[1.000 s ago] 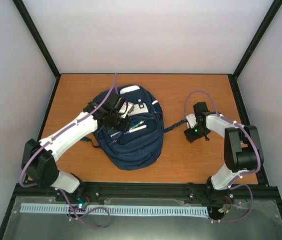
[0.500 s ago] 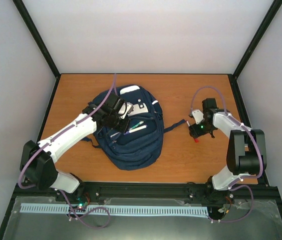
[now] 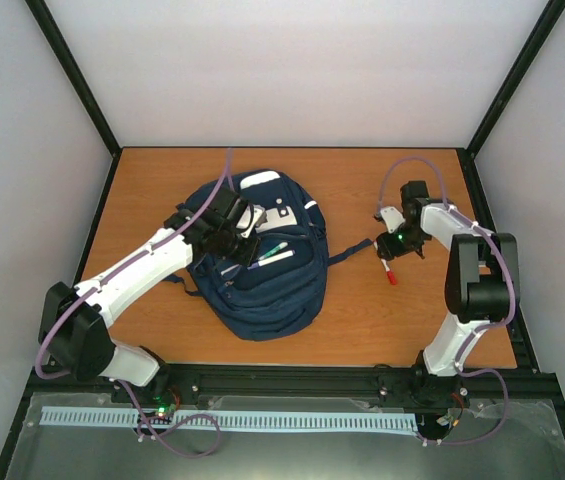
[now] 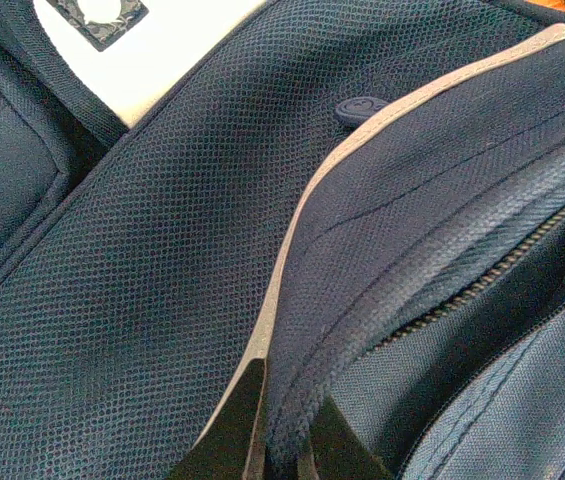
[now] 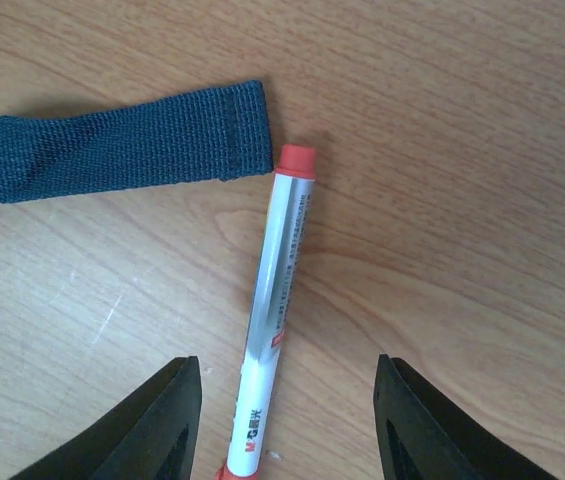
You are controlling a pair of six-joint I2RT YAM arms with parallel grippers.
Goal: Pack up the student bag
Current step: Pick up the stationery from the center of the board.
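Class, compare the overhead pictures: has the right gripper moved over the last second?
Yes. Against the still bag, the right gripper has shifted toward the table's far edge, uncovering the red-capped pen.

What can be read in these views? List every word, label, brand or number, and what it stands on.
"M": red print near the lower end of the red-capped pen; the characters after it are unclear.
Fine print along the pen's barrel: too small to read.
Embossed round tab on the student bag: a logo, unreadable.
Top external view: nothing legible.
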